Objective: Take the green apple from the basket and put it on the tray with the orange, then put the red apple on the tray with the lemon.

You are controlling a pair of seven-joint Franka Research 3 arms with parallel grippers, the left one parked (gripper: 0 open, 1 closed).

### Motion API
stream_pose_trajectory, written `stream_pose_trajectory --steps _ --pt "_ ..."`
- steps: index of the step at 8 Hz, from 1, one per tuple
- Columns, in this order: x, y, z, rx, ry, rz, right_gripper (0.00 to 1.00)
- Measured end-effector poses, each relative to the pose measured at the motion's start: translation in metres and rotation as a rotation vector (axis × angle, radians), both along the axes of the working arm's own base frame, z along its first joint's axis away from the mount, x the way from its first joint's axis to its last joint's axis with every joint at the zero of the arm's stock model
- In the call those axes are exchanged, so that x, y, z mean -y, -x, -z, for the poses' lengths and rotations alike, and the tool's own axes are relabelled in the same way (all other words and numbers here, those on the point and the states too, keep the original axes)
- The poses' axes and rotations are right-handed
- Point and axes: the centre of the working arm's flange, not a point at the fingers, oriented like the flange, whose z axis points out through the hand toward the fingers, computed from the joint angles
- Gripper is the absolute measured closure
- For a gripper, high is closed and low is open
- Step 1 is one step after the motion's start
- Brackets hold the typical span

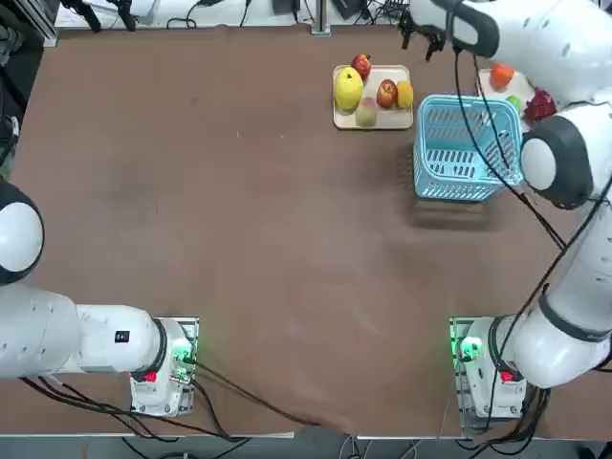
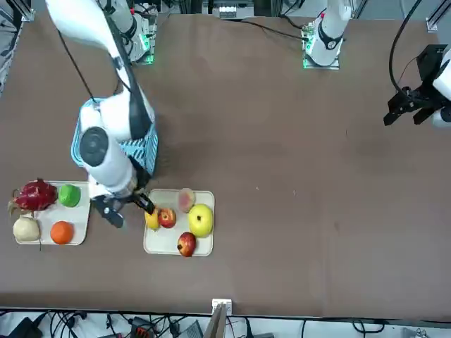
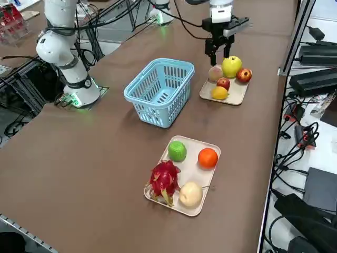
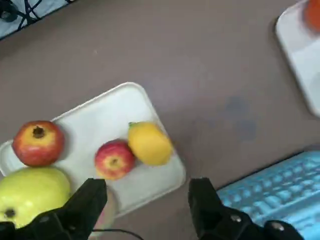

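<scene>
1. right hand (image 4: pixel 147 186) is hovering wide, gripping nothing.
2. red apple (image 4: pixel 114 159) is touching the lemon (image 4: pixel 150 143) on its tray (image 4: pixel 120 97); green apple (image 3: pixel 177 151) is resting beside the orange (image 3: pixel 207 157).
3. both are probably feeling firm, smooth, bruisable, wanting gentle mid-side holds.

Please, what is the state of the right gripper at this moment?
Right gripper: open, jaws wide apart, holding nothing, above the table near the tray with the lemon.
</scene>
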Motion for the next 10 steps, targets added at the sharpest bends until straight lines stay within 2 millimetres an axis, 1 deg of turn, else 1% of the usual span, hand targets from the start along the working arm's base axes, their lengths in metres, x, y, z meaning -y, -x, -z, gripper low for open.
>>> stream_pose_trajectory --steps 1,4,6,7,8,10 --pt "0.025 0.002 -0.019 -0.027 0.011 -0.06 0.0" --pt "0.111 0.014 -0.077 -0.093 0.023 -0.244 0.0" --pt "0.158 0.028 -0.11 -0.126 0.02 -0.393 0.0" --pt "0.176 0.037 -0.125 -0.143 0.015 -0.485 0.0" --pt "0.188 0.046 -0.14 -0.154 0.012 -0.578 0.0" --pt "0.199 0.064 -0.168 -0.165 0.007 -0.691 0.0"
